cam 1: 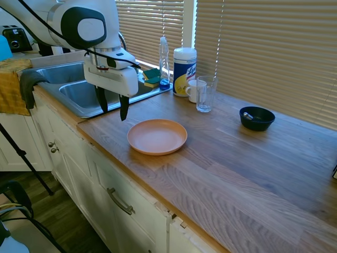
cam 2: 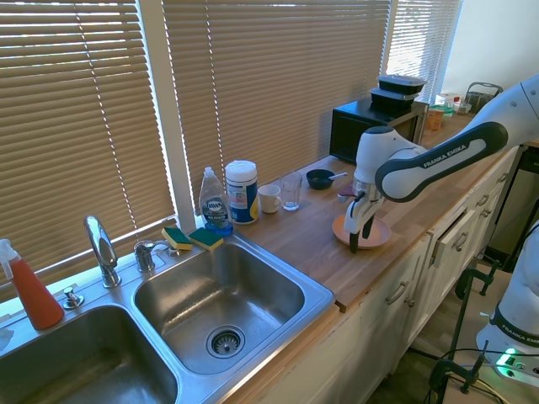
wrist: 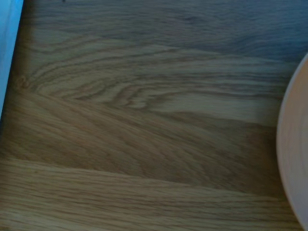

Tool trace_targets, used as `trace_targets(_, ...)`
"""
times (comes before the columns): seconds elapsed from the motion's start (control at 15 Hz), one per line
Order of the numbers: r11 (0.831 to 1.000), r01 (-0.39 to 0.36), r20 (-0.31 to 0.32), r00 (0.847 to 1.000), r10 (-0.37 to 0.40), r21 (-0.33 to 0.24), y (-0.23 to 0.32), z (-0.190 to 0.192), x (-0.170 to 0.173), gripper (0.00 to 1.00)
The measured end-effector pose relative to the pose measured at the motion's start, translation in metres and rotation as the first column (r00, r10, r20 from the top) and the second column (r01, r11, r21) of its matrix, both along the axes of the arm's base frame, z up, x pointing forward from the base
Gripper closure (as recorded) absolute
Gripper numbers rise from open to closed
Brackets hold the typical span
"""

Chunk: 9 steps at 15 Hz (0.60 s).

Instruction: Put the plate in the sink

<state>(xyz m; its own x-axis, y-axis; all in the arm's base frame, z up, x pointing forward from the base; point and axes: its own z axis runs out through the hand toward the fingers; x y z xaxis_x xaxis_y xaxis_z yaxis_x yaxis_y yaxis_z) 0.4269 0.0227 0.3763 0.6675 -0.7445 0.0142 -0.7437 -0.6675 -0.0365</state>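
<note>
Plate (cam 1: 157,136) flat on table (cam 1: 247,158), frame centre, sink (cam 1: 79,92) upper left. Pincer (cam 1: 112,108) empty, fingers spread, just left of plate. Likely light, stiff, slick; grip rim edge.

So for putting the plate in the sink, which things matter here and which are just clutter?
Job: plate, sink, gripper, open, above bare counter between them.
Clutter: blue bowl, glass, mug, wipes canister, soap bottle, sponges, microwave.

Showing one peach plate (cam 1: 157,136), one dark blue bowl (cam 1: 257,118), one clear glass (cam 1: 205,94), one white mug (cam 1: 194,90), two sponges (cam 2: 193,238), one dish-soap bottle (cam 2: 215,202), one wipes canister (cam 1: 184,64), two sink basins (cam 2: 221,296).
</note>
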Motion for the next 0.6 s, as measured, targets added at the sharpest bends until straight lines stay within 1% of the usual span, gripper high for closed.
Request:
trace_targets(0.2,1.0,0.005,-0.001,1.0,-0.005,-0.001,0.001,-0.001,0.0,0.0)
trace_targets(0.33,1.0,0.014,0.012,1.0,-0.014,-0.006,0.0,0.002,0.002,0.0)
trace_targets(0.47,0.999,0.046,0.027,0.999,-0.046,0.0,-0.016,0.007,0.006,0.0)
trace_targets(0.6,0.996,0.091,0.05,0.995,-0.091,0.006,-0.044,0.018,0.013,0.0)
